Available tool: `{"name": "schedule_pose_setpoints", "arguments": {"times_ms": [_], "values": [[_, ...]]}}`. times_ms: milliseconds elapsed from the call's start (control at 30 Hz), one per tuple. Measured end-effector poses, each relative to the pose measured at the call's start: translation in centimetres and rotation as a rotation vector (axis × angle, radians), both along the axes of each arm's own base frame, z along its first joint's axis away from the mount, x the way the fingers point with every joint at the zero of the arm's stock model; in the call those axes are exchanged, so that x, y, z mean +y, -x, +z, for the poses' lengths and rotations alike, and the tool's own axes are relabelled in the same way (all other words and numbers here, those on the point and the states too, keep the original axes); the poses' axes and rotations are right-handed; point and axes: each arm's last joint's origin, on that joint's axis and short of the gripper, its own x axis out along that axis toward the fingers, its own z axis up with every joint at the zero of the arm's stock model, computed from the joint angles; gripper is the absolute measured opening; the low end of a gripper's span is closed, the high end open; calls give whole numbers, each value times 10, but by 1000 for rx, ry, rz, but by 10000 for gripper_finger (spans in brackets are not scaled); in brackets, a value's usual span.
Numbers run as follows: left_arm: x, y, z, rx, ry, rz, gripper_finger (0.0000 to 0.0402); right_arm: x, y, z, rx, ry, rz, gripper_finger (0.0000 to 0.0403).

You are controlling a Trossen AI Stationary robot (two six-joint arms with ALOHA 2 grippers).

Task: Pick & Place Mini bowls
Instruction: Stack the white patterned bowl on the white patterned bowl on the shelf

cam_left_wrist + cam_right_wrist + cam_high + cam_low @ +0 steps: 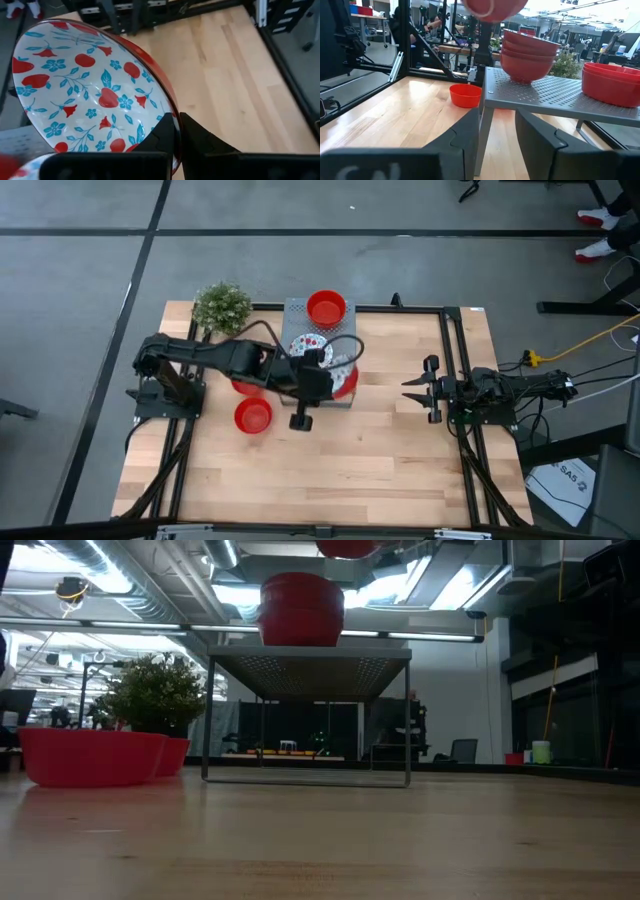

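My left gripper (330,375) (177,120) is over the near part of the grey perforated box (320,330), shut on a mini bowl (95,90) that is red outside and white inside with red and blue flowers. Below it, a stack of like bowls (527,50) rests on the box top (545,95). Plain red bowls (326,308) sit at the box's far end. Another red bowl (253,416) stands on the table left of the box, and one (243,386) is half hidden under the left arm. My right gripper (420,390) (497,115) waits open at the right. My left gripper holds the flowered bowl by its rim (172,107), pinched with one finger (162,132) inside the bowl and the other finger (200,140) on the red outer wall. The bowl (495,7) is tilted and lifted clear above the stack.
A small green plant (222,307) stands at the table's far left corner. The box stands on thin legs (208,720) with open space beneath. Black rails (455,370) run along the table's sides. Bare wood (350,470) fills the near half.
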Motion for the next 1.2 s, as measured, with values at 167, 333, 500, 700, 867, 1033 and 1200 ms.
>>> {"name": "schedule_pose_setpoints", "arguments": {"times_ms": [167,333,500,700,867,1033,1200], "values": [[19,6,6,52,-37,7,4,0,0,0,0,0,0,127],[35,11,12,95,-65,4,4,0,0,0,0,0,0,127],[50,17,12,164,-103,7,5,0,0,0,0,0,0,127],[71,26,6,286,-136,24,6,0,0,0,0,0,0,127],[83,33,2,367,-146,34,7,0,0,0,0,0,0,127],[86,37,0,412,-164,12,8,0,0,0,0,0,0,127],[84,37,-1,421,-204,-49,9,0,0,0,0,0,0,127]]}}
